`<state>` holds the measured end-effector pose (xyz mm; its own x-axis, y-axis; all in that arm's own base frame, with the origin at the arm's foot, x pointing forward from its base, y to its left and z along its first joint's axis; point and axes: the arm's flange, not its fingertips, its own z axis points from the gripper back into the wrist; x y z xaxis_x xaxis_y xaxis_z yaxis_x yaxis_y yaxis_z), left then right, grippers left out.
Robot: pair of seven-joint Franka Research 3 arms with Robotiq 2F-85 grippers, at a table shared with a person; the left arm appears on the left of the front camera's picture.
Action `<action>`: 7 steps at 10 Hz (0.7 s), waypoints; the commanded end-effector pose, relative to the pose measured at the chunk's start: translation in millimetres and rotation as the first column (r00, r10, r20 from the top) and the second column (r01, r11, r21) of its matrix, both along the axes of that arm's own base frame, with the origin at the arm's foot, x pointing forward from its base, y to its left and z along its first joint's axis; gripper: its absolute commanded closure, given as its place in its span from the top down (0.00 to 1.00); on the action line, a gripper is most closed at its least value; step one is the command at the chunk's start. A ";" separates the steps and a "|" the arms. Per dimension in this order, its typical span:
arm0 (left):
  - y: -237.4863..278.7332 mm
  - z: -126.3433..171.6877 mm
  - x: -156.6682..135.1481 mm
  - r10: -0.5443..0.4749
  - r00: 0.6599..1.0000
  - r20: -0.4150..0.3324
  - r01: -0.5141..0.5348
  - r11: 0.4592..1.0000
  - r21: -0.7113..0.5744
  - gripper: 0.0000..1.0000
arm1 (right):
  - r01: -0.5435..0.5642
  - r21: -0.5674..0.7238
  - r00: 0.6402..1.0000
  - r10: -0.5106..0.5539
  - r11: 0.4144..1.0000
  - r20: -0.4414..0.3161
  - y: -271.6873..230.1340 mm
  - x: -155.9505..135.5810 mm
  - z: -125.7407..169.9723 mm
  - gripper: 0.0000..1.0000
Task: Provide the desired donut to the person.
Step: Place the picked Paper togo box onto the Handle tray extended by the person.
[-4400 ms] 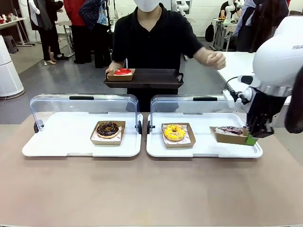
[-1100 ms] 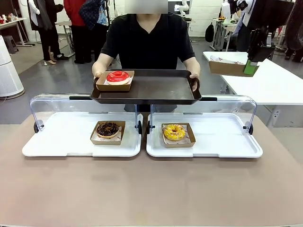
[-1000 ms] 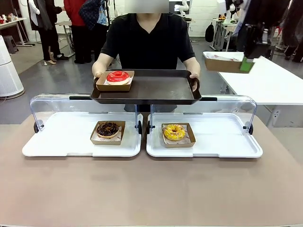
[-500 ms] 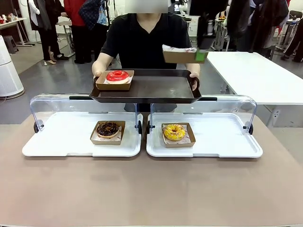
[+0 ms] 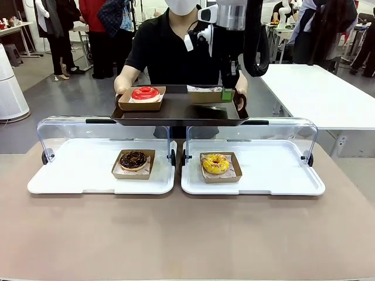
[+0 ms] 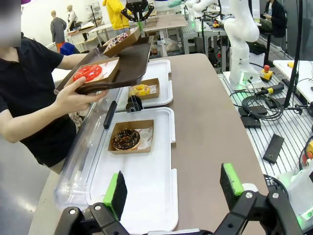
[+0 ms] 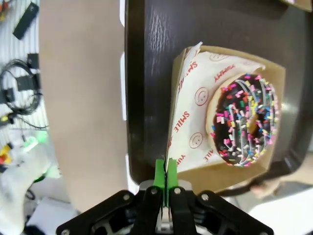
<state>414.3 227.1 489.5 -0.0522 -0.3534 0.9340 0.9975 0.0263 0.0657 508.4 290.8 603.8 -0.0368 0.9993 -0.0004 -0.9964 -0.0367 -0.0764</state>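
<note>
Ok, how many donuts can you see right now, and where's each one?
4. A red donut sits on the person's dark tray, and a sprinkled chocolate donut is held just above it. A chocolate donut is in the left display case, a yellow donut in the right.

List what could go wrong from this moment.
The right gripper pinches only the rim of the sprinkled donut's box over the dark tray; releasing before it sits flat could tip it. The person's hands alone hold the tray, so pushing down may tilt it and slide the red donut.

Brown table (image 5: 187,234) carries two white display trays: left tray (image 5: 70,175) beside right tray (image 5: 275,175)
</note>
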 end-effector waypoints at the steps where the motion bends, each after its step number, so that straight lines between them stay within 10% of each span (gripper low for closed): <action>1: 0.7 1.4 -2.4 -0.007 1.000 -0.002 0.007 1.000 0.003 1.00 | -0.070 -0.011 0.997 0.071 0.997 0.040 2.4 8.6 -0.9 0.02; 7: 0.7 1.4 -2.4 -0.007 1.000 -0.002 0.007 1.000 0.003 1.00 | -0.075 0.022 0.996 0.074 0.997 0.040 -0.6 24.0 -31.8 0.02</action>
